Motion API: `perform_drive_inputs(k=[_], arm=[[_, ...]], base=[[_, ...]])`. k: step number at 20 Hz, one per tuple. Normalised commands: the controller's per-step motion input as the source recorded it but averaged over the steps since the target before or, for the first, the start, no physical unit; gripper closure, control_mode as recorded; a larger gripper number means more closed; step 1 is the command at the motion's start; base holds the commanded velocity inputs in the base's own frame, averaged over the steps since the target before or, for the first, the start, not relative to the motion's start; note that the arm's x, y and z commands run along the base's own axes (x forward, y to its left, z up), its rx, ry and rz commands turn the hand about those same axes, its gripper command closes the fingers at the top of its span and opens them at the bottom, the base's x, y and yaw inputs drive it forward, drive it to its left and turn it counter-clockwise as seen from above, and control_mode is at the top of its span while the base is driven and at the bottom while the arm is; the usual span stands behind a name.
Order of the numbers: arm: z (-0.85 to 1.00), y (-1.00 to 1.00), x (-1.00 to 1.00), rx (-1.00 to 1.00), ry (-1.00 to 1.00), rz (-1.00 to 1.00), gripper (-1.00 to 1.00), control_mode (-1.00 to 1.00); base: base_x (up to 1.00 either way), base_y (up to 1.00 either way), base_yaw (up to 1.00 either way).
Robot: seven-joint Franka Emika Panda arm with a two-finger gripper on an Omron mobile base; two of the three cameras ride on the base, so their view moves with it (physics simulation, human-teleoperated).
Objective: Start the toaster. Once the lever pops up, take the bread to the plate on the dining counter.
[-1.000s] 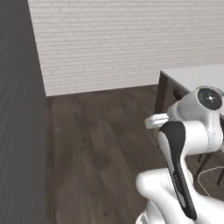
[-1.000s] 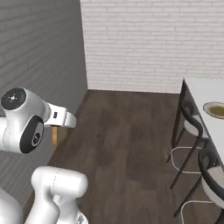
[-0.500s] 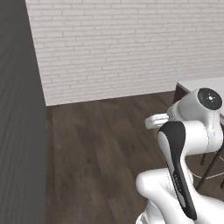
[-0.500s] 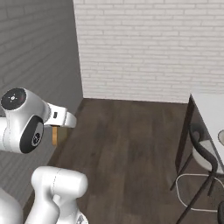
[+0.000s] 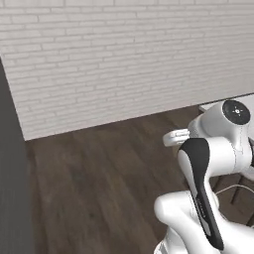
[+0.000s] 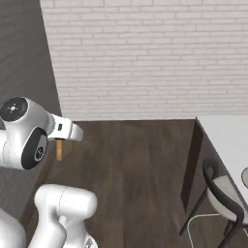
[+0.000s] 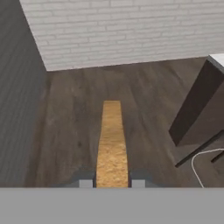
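Note:
My gripper (image 7: 112, 183) is shut on the bread (image 7: 111, 138), a thin golden-brown slice seen edge-on that sticks out ahead of the fingertips. From the right base view the bread (image 6: 59, 149) hangs below the gripper (image 6: 60, 141), high over the dark wood floor. The dining counter (image 6: 226, 138), a white slab on a dark brown base, stands at the right; its corner (image 7: 217, 61) shows at the hand view's right edge. A sliver of the plate (image 6: 245, 177) shows at the frame's right edge on that slab. The toaster is out of view.
A white brick wall (image 6: 145, 58) runs across ahead, and a dark grey wall (image 5: 10, 163) stands on the left. A stool with a grey seat and dark back (image 6: 224, 194) stands against the counter. Dark wood floor (image 5: 99, 173) lies open between me and the brick wall.
The whole picture has shifted: the base has moved and the brick wall looms larger. In the left base view the counter has slid off to the right. The arm keeps its pose with the bread.

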Motion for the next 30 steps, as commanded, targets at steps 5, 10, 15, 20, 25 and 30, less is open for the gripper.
perform_drive_inputs(k=[5, 10, 15, 20, 25, 30], arm=[[0.0, 0.0, 0.0, 0.0, 0.0, 0.0, 1.0, 1.0], [0.0, 0.0, 0.0, 0.0, 0.0, 0.0, 1.0, 1.0], [0.0, 0.0, 0.0, 0.0, 0.0, 0.0, 1.0, 1.0], [0.0, 0.0, 0.0, 0.0, 0.0, 0.0, 1.0, 1.0], [0.0, 0.0, 0.0, 0.0, 0.0, 0.0, 1.0, 1.0], [0.0, 0.0, 0.0, 0.0, 0.0, 0.0, 1.0, 1.0]], base=[[0.74, 0.0, -0.58], [0.39, 0.0, -0.74], [0.31, 0.0, -0.76], [0.36, 0.0, -0.75], [0.53, 0.0, -0.7], [0.62, 0.0, -0.56]])
